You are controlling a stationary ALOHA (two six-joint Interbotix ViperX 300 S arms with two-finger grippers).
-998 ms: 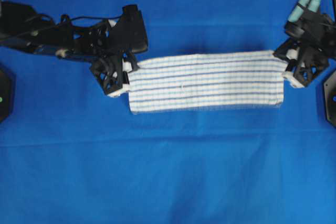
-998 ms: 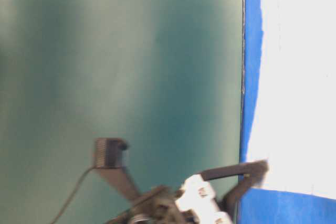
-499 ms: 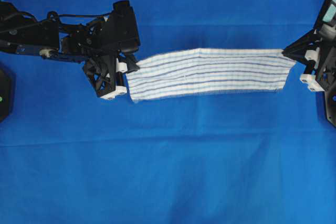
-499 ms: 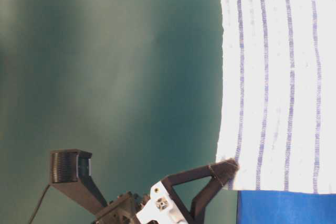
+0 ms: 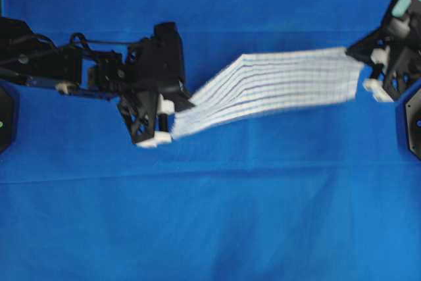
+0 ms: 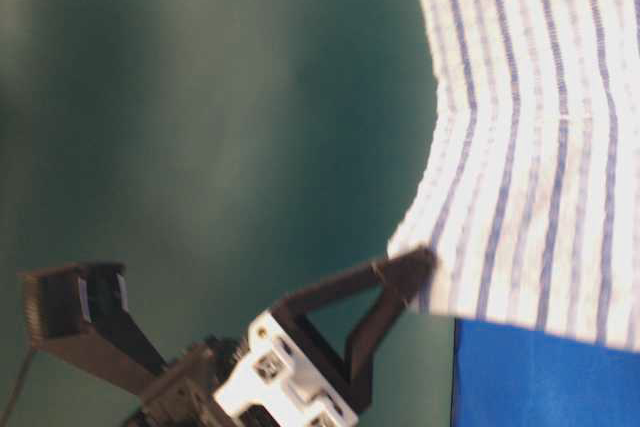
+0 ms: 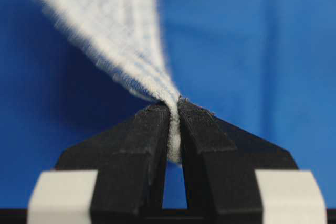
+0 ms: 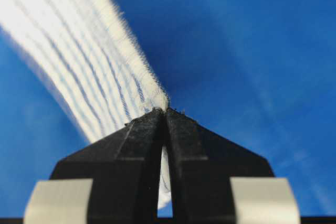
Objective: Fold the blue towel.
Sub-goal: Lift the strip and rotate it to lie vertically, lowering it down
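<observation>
The blue towel (image 5: 270, 83), white with thin blue stripes, hangs stretched between both grippers above the surface, slanting from lower left to upper right. My left gripper (image 5: 176, 113) is shut on its left end. In the left wrist view the left gripper (image 7: 173, 111) pinches the bunched towel (image 7: 115, 40). My right gripper (image 5: 352, 51) is shut on the right end. In the right wrist view the right gripper (image 8: 165, 113) clamps the towel (image 8: 68, 51) at its edge. In the table-level view the towel (image 6: 530, 127) hangs with a black fingertip (image 6: 405, 277) on its corner.
A large plain blue cloth (image 5: 210, 215) covers the whole surface under the towel. Black arm bases sit at the left edge (image 5: 5, 116) and the right edge (image 5: 414, 123). A dark green wall (image 6: 200, 97) stands behind.
The towel hung lower a second ago and now hangs higher and slanted. My left gripper has moved right and toward the front with its end. The right gripper has carried its end back.
</observation>
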